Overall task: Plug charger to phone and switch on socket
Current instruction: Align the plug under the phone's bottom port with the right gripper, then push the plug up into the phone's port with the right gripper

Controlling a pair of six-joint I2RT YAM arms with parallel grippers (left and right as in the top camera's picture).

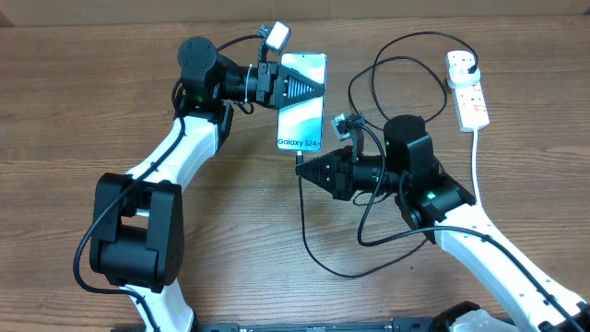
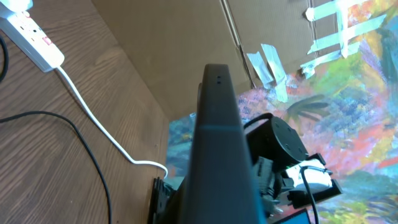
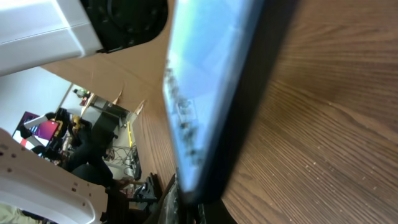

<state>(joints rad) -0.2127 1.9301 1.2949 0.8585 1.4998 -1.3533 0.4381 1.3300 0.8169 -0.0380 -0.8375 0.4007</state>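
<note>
Overhead: the connector tip of the charger (image 1: 309,235) is too small to resolve where it meets the phone (image 1: 301,124), beside the right gripper (image 1: 298,169); seating cannot be told. Switch positions on the socket (image 1: 467,89) are unreadable. Left wrist: socket (image 2: 34,37) cut off at the top-left corner. Right wrist: phone (image 3: 205,93) blurred, screen text illegible, cropped at the top.

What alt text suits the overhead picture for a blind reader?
The left claw grips the phone while the right claw pinches the charger tip at its bottom edge, above a wooden table; the socket lies upper right.
</note>
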